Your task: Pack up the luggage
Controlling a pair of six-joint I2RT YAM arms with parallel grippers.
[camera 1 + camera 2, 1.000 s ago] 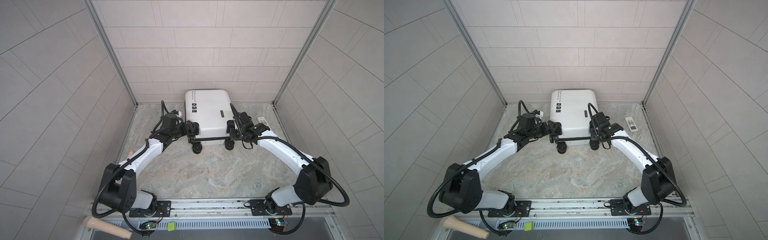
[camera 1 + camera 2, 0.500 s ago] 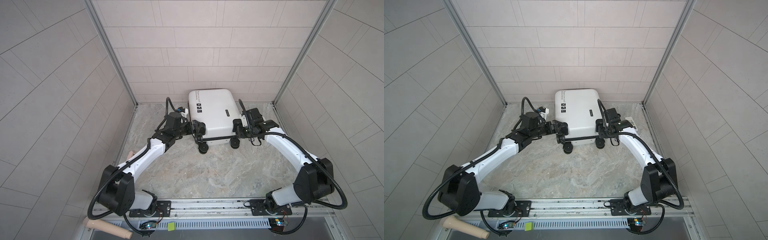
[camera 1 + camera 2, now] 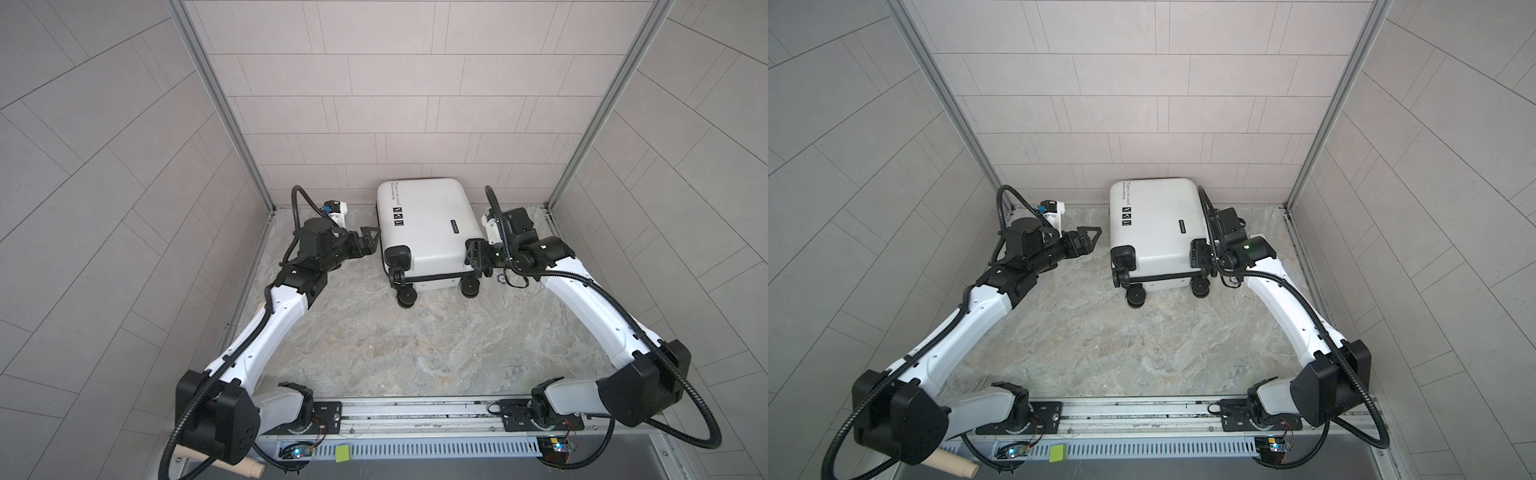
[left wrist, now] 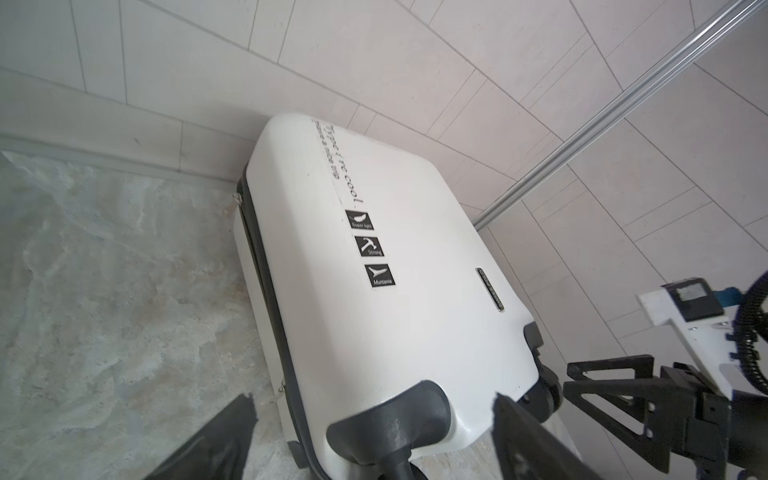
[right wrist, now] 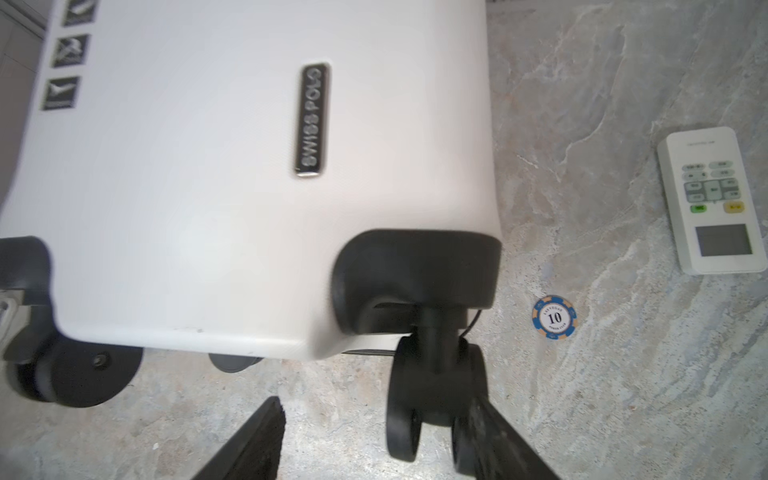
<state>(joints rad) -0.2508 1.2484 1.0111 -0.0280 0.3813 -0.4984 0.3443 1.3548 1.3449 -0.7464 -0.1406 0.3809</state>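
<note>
The luggage [image 3: 428,232] [image 3: 1158,232] is a white hard-shell suitcase. It lies shut and flat with its top end at the back wall and its black wheels toward the front. My left gripper [image 3: 373,241] [image 3: 1094,240] [image 4: 374,399] is open and stands a little apart from the case's left front corner. My right gripper [image 3: 474,258] [image 3: 1198,259] [image 5: 376,401] is at the right front corner. Its jaws are open, with the black caster wheel [image 5: 432,390] between them, close against one finger. The luggage [image 4: 395,291] [image 5: 208,187] shows black stickers and a brand plate.
A white remote control [image 5: 712,199] and a blue poker chip [image 5: 555,318] lie on the marble floor right of the case. Tiled walls close in the back and both sides. A wooden handle [image 3: 232,461] sticks out at the front left by the rail.
The suitcase has shifted slightly right. My left gripper has drawn away from its left corner. My right gripper's jaws have widened at the right wheel.
</note>
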